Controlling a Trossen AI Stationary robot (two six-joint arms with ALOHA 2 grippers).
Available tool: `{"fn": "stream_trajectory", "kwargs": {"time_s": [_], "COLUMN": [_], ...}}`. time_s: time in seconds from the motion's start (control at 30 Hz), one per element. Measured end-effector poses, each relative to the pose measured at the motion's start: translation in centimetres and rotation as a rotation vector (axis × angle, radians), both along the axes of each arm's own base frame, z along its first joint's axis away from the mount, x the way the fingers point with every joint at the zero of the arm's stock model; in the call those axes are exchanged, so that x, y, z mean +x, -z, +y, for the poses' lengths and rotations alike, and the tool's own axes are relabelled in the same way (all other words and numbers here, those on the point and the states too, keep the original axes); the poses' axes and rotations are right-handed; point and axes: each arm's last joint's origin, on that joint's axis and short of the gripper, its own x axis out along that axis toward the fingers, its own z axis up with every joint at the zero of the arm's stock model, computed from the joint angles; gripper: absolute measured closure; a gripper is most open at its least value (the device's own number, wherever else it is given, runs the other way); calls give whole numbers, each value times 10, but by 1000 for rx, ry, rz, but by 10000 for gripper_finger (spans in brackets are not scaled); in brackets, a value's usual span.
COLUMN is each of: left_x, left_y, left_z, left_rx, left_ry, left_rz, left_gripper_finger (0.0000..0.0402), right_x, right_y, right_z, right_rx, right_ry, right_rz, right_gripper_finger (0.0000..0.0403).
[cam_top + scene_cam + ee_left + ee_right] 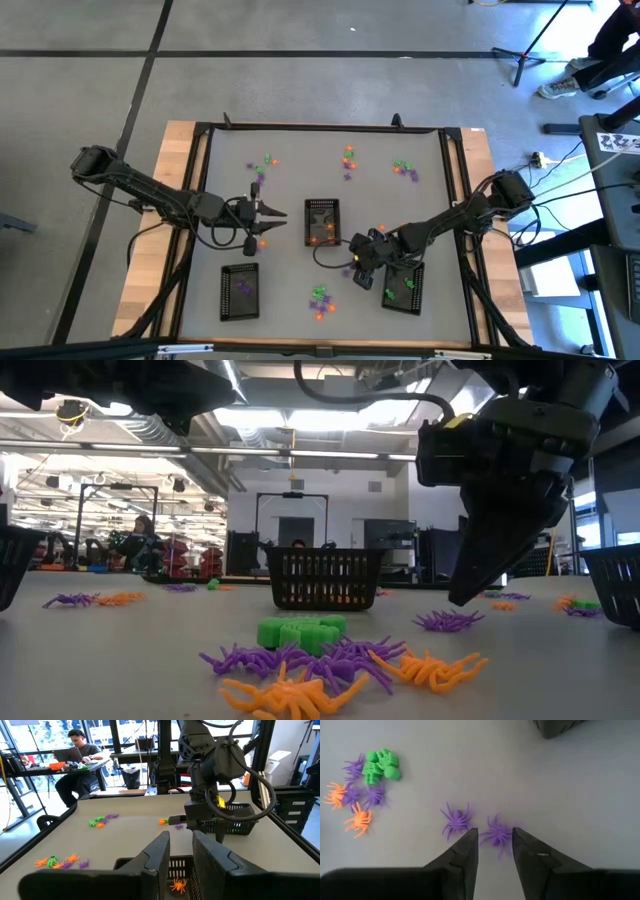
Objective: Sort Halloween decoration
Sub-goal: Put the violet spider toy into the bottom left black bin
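Right gripper [492, 847] hangs low over the desk [580, 795], fingers parted around a purple spider [497, 835] — not clenched. Left gripper [179, 857] — mostly shut — hovers above the middle tray [321, 221].

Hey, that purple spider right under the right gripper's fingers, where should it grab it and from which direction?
Grip the purple spider across its small round body, coming straight down from above. It lies flat on the table with thin legs splayed all round, so the legs give little to pinch. The right gripper is open and already straddles it. A second purple spider lies close beside, so keep the fingers narrow.
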Motion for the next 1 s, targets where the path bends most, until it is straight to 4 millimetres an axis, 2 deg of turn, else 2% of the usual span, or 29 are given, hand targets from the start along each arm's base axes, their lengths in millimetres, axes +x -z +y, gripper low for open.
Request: {"fn": "stream_trajectory", "kwargs": {"time_s": [0.47,0.63,0.8,1.0], "left_x": [0,0,0,0], "left_y": [0,0,0,0], "left_z": [2,2,2,2], "left_rx": [1,1,1,1], "left_ry": [-20,-26,-26,-26], "left_rz": [-5,-5,-5,-5], "left_gripper_finger": [325,325,325,325], "right_x": [2,1,5,15], "right_y": [16,16,9,-14], "right_z": [1,0,2,5], "right_rx": [-30,-58,-96,-152], "right_ry": [-21,-39,-81,-107], "right_rz": [51,60,90,137], "right_gripper_finger": [289,327,392,388]}}
